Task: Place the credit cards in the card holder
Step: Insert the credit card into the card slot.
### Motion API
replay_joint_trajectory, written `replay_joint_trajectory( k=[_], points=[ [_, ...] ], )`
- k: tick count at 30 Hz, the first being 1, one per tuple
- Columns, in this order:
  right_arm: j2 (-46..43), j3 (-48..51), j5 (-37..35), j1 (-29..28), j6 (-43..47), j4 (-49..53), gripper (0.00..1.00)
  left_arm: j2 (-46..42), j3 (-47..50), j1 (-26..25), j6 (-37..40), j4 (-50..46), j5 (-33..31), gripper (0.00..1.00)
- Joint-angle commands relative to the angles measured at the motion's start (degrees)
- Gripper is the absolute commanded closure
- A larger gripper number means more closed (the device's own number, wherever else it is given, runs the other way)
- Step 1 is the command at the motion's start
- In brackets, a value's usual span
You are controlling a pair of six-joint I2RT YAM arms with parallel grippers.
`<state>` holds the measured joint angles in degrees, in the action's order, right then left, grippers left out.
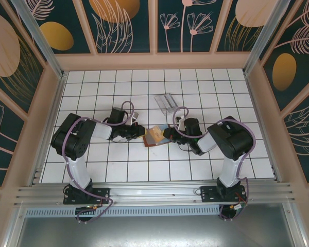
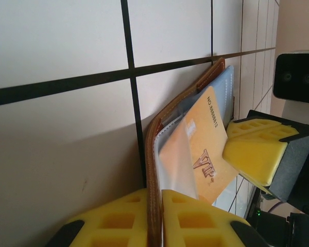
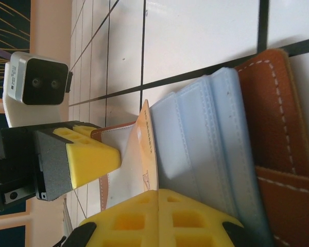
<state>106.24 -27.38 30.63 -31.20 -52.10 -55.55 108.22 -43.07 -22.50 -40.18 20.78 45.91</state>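
A clear plastic tray [image 1: 166, 103] is lying on the white tiled table [image 1: 118, 170], with flower-patterned walls [image 1: 129, 23] standing around it.

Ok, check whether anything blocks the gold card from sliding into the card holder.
Nothing visible does. The gold VIP card, pinched in the right jaws, already has one edge under the clear sleeve of the card holder. The left jaws clamp the brown cover's edge, seemingly leaving the sleeve mouth free.
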Motion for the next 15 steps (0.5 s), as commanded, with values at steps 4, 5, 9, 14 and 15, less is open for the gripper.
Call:
replay_joint_trajectory(
  k=[4, 5, 9, 14, 15],
  points=[
    [0.50, -0.06, -5.19, -4.07, -3.62, 0.17, 1.00, 1.20, 2.10, 0.09, -0.04, -4.57, -2.67, 0.85],
    [0.51, -0.05, -5.31, -4.25, -3.80, 0.23, 1.00, 1.20, 2.04, 0.04, 0.14, -4.70, -2.97, 0.85],
    [-0.40, 0.73, -6.45, -4.57, -4.84, 0.75, 0.92, 0.83, 1.46, 0.09, 0.57, -5.71, -3.27, 0.84],
    [-2.82, -1.48, -5.88, -4.83, -2.11, 10.53, 0.84, 0.53, 1.33, 0.09, 0.54, -5.79, -4.12, 0.75],
    [-3.32, -1.98, -6.10, -4.83, -1.02, 12.61, 0.83, 0.51, 1.28, 0.09, 0.42, -5.91, -4.13, 0.74]
  ],
)
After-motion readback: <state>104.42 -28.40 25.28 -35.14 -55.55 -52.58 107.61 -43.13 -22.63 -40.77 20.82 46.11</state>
